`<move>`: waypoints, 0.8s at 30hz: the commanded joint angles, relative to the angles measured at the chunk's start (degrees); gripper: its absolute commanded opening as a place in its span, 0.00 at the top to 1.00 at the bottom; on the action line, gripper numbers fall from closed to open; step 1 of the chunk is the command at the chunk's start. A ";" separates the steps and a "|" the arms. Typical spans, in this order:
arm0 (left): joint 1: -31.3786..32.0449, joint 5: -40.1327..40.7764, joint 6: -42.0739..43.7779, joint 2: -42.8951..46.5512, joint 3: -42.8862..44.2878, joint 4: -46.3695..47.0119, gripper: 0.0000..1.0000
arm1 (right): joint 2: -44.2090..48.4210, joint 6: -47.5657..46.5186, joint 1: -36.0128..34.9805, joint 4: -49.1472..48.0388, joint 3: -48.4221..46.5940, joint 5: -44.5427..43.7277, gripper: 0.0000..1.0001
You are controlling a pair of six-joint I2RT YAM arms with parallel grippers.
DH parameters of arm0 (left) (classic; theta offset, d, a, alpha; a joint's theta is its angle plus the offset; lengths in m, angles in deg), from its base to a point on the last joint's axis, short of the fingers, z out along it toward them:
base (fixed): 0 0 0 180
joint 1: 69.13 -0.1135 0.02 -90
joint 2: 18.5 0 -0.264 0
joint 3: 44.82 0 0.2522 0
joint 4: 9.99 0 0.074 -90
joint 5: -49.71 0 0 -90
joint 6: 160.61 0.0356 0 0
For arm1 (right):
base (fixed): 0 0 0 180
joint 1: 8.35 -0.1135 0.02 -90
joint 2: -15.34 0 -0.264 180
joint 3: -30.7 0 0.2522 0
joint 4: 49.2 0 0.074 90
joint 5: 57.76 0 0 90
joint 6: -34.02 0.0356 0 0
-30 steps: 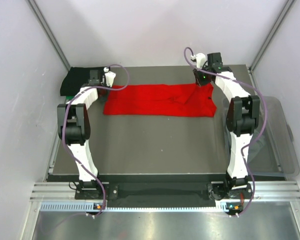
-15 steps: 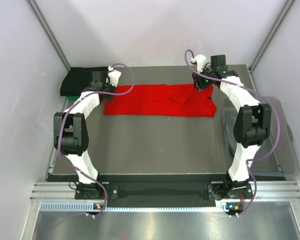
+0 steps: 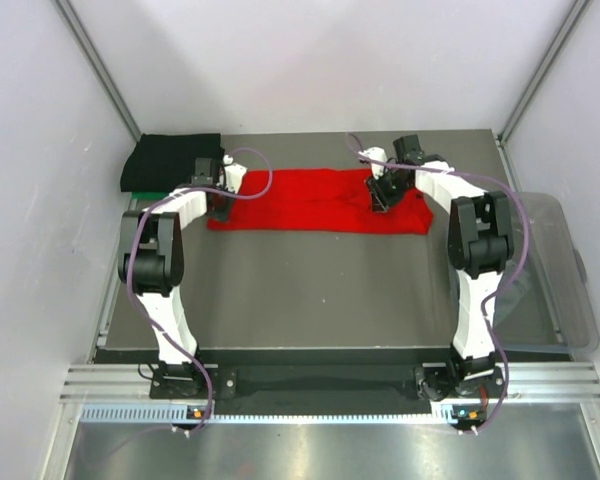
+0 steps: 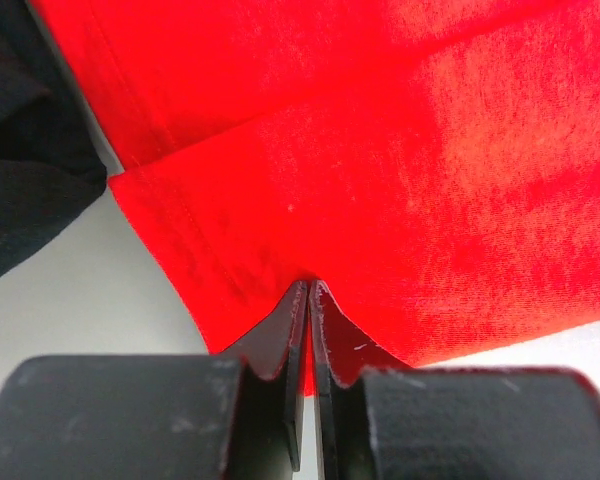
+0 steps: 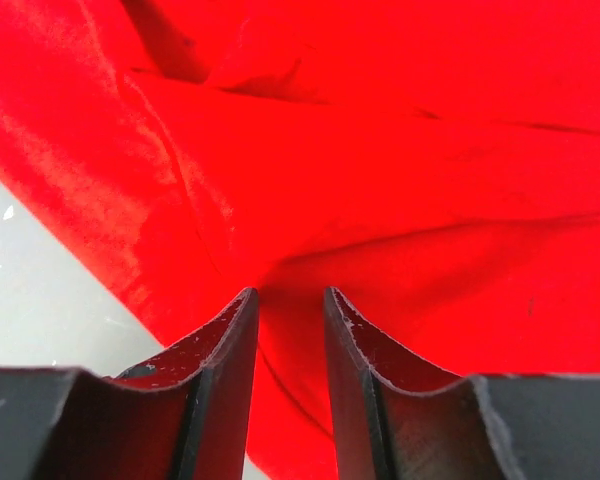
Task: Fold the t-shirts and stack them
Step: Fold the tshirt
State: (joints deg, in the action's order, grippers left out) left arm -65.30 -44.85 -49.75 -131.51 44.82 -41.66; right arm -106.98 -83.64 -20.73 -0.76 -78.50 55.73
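From above, we see the red t-shirt (image 3: pixel 310 200) lying as a long band across the far part of the table (image 3: pixel 310 290), long axis left to right, with the left hand (image 3: pixel 220 197) at its left end and the right hand (image 3: pixel 380 195) over its right part. In the left wrist view, the fingers are pressed together on its near hem, the black t-shirt (image 4: pixel 20 180) just beside. In the right wrist view, a thick red fold fills the narrow gap between the fingers, not yet clamped.
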 commanded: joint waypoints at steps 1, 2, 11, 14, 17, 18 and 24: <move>-0.14 0.51 -0.91 -0.72 0.24 -0.19 0.91 | -0.90 -0.20 -0.45 0.22 -4.75 1.21 0.67; -0.14 0.60 -0.82 -0.98 0.24 -0.28 0.91 | -1.34 -0.20 -0.71 0.22 -5.10 1.12 0.67; -0.14 1.39 -0.74 -0.98 -0.64 -0.19 0.91 | -9.49 1.37 -2.03 1.09 -14.49 1.83 0.65; -0.23 1.66 -0.73 -0.37 -0.99 -0.28 0.91 | -13.89 4.70 -1.42 1.98 -28.19 2.00 0.66; -0.15 1.57 -0.56 3.13 -2.39 0.50 0.88 | -12.43 10.76 -0.36 -0.74 -39.54 3.06 0.65; -0.14 1.57 -0.39 4.45 -2.92 0.77 0.87 | -11.37 10.35 -0.62 -0.40 -42.78 1.67 0.64; -0.23 -1.50 2.51 14.74 -4.51 -0.71 0.72 | 10.23 8.76 -1.50 -9.35 -18.20 -0.81 0.52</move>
State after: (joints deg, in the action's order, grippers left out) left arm -65.30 -44.19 -49.01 -124.00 39.83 -42.47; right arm -110.77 -76.25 -21.84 -3.65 -107.42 55.14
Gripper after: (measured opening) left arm 0.266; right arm 0.466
